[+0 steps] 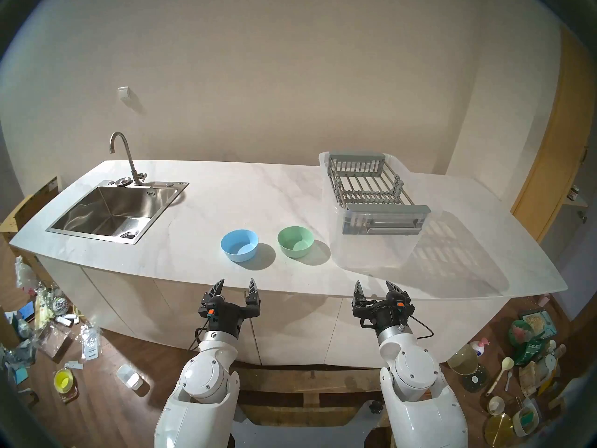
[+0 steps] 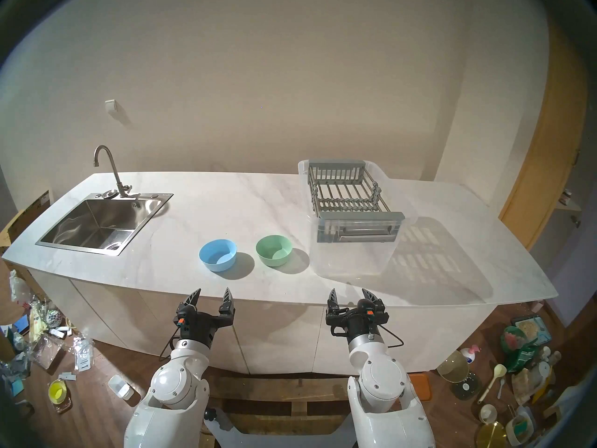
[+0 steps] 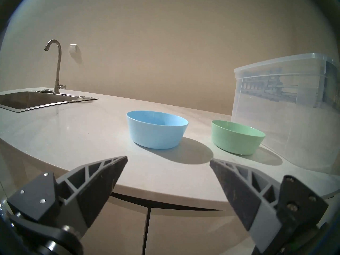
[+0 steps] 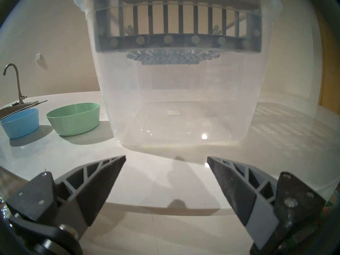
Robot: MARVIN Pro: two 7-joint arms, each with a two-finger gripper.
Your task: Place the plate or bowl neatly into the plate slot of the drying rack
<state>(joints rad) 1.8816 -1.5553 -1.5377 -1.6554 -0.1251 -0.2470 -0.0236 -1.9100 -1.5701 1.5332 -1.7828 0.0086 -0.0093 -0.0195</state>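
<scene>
A blue bowl (image 1: 239,245) and a green bowl (image 1: 295,241) stand upright side by side on the white counter (image 1: 226,198); both also show in the left wrist view, blue bowl (image 3: 156,129), green bowl (image 3: 237,137). The grey drying rack (image 1: 371,187) rests across the top of a clear plastic tub (image 1: 374,247) at the right. Its plate slot (image 1: 368,192) of rods and short dividers holds nothing. My left gripper (image 1: 236,287) is open and empty at the counter's front edge, short of the blue bowl. My right gripper (image 1: 376,289) is open and empty, in front of the tub.
A steel sink (image 1: 113,211) with a faucet (image 1: 124,156) is set in the counter's left end. The wall runs behind the counter. Clutter lies on the floor at both sides. A wooden door frame (image 1: 555,140) stands at the right.
</scene>
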